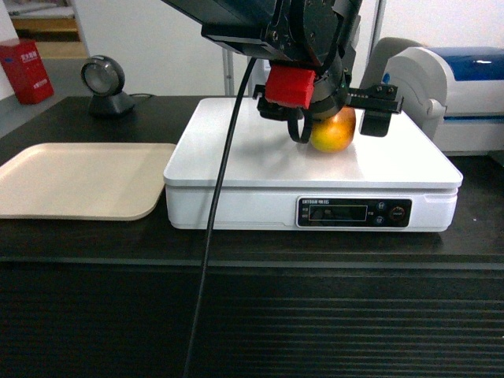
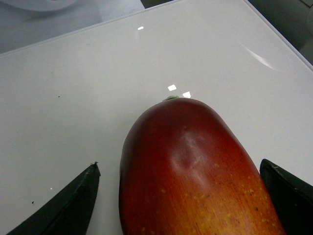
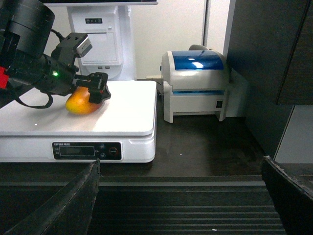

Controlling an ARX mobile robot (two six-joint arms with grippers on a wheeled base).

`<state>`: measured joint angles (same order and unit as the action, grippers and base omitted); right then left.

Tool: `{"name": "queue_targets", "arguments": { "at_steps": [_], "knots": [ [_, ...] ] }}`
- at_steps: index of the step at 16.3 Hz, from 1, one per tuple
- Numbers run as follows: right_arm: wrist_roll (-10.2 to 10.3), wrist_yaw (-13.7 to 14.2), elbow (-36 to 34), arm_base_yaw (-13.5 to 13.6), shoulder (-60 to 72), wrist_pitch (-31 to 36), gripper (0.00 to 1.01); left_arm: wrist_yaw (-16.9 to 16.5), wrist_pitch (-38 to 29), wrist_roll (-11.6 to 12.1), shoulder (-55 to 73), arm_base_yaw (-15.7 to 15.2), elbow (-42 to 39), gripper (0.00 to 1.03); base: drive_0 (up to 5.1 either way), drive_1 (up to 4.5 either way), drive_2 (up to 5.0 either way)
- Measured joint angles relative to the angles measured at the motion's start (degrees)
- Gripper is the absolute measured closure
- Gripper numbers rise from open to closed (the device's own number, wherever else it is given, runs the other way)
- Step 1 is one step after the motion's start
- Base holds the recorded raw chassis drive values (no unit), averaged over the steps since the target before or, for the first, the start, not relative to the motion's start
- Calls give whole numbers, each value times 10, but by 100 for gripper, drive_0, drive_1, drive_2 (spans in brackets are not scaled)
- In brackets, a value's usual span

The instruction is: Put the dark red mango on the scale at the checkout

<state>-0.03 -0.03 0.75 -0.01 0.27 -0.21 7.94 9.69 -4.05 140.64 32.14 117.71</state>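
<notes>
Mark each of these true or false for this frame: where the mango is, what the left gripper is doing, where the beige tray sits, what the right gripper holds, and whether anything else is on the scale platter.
1. The dark red mango lies on the scale. True.
2. The left gripper is clamped shut on the mango. False: its fingers stand apart on either side, with a gap showing on the left.
3. The beige tray sits left of the scale on the checkout. True.
4. The right gripper holds a second fruit. False: it is open and empty.
5. A barcode scanner rests on the platter. False: only the mango does.
</notes>
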Motion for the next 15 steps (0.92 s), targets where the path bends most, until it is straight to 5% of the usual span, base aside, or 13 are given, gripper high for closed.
{"name": "queue_targets", "arguments": {
  "at_steps": [3, 8, 11, 15],
  "knots": [
    [0, 0, 0, 0, 0, 0, 3, -3, -30, 2, -17, 0, -15, 5, 0, 0, 0],
    [0, 0, 0, 0, 0, 0, 3, 1, -180, 16, -135, -6, -118, 5, 0, 0, 0],
    [0, 0, 0, 0, 0, 0, 3, -13, -338, 46, -257, -15, -257, 5, 0, 0, 0],
    [0, 0, 0, 0, 0, 0, 3, -8, -435, 62, -408, -65, -444, 5, 0, 0, 0]
  ]
}}
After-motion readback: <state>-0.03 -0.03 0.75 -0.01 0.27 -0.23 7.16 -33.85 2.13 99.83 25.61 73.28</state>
